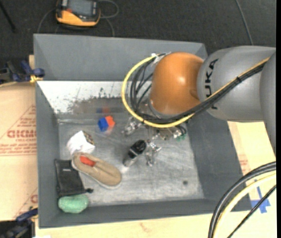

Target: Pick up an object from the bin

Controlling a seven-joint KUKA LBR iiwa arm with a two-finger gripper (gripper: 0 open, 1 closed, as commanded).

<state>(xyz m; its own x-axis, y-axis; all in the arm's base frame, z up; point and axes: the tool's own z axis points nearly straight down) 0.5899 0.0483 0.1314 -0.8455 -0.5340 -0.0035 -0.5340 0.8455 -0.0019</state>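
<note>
Orange wrist cover (pixel 175 88) masks the gripper (pixel 142 143) — open or closed, I cannot tell — and a skewed descent could knock the small black object (pixel 136 150) aside.

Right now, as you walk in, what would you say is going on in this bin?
A KUKA arm reaches in from the right, its gripper low over the middle of the grey bin, right beside a small black object. Further left lie a blue-and-orange block, a white crumpled piece, a tan shoe-like thing and a green lump.
</note>
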